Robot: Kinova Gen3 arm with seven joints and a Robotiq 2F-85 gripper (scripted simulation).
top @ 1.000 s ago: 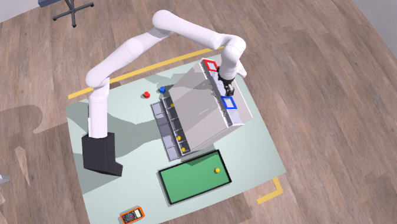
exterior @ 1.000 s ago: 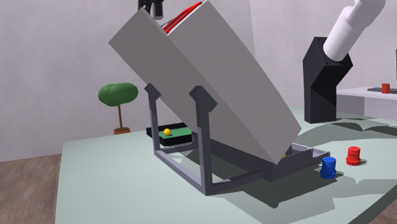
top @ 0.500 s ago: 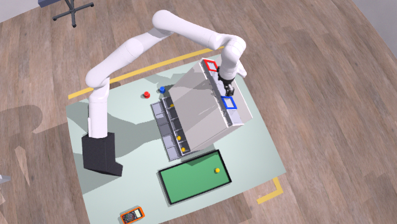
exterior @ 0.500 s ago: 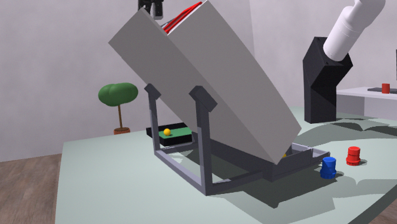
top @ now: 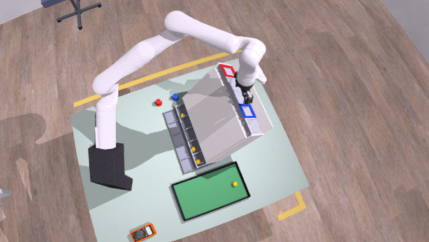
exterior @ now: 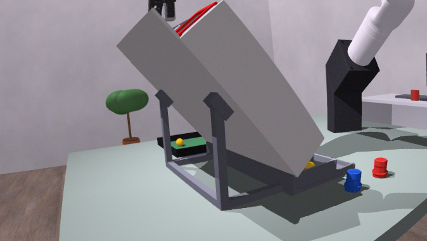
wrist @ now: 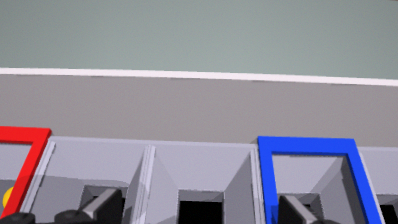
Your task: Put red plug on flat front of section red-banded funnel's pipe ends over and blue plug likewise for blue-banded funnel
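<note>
My gripper (top: 247,99) (exterior: 163,13) (wrist: 201,206) stood spread wide, empty, above the funnels. A yellow round marble (wrist: 6,199) sat in the red-banded square funnel (top: 223,71) (exterior: 196,16) (wrist: 25,135); tilted fingers could have clipped the rim. Misreading crossed pipes risked misplacing the red cylindrical plug (top: 158,102) (exterior: 380,168) and blue cylindrical plug (top: 175,97) (exterior: 353,181), both upright on the counter (top: 137,118) (exterior: 127,203).
</note>
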